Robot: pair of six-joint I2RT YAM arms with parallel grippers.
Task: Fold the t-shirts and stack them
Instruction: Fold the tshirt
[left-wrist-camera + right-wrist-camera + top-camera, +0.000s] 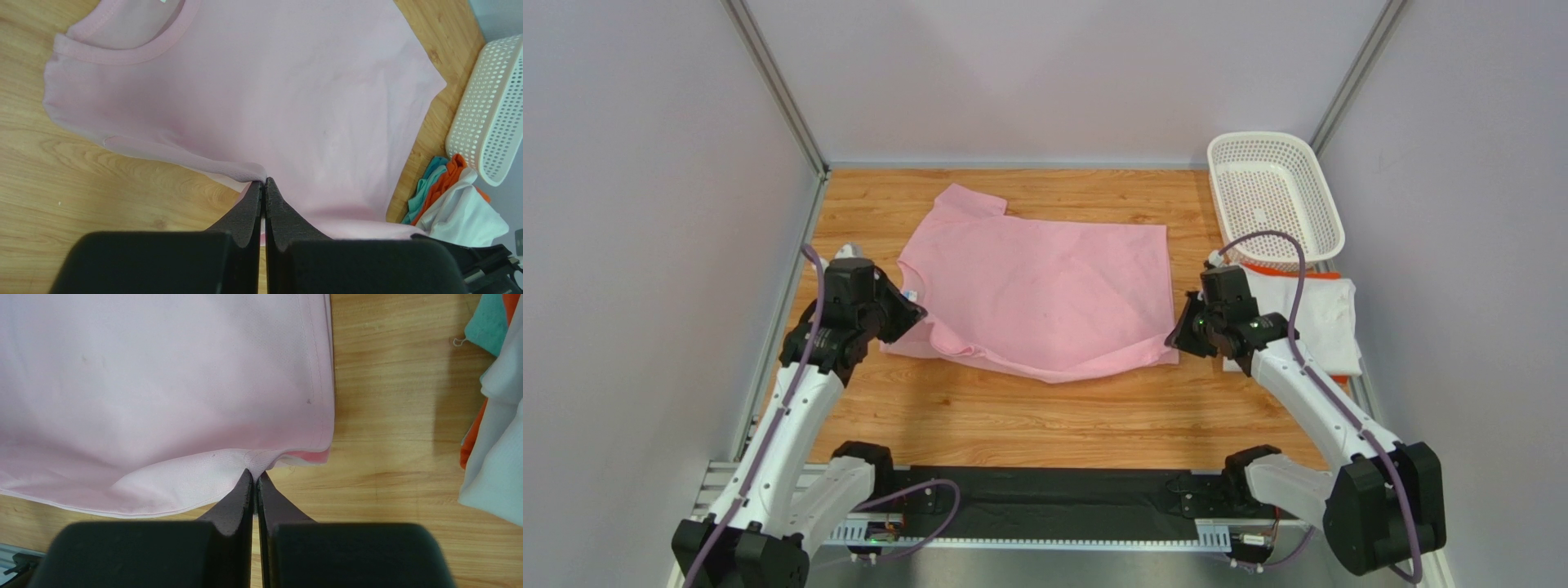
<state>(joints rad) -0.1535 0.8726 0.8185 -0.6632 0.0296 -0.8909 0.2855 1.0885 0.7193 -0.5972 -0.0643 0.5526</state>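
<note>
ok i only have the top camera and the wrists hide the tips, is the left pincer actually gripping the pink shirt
observer: yes. In the left wrist view the left pincer is shut, with a pucker of the pink t-shirt pinched at its tips along the near edge.
operator: and the right one
observer: the right pincer is shut too, pinching the shirt right by its near hem corner. The cloth bunches at the tips.
operator: anything in that pile by the basket besides white
observer: a teal cloth is tucked against the white t-shirt, beside an orange cloth, close to the basket.
</note>
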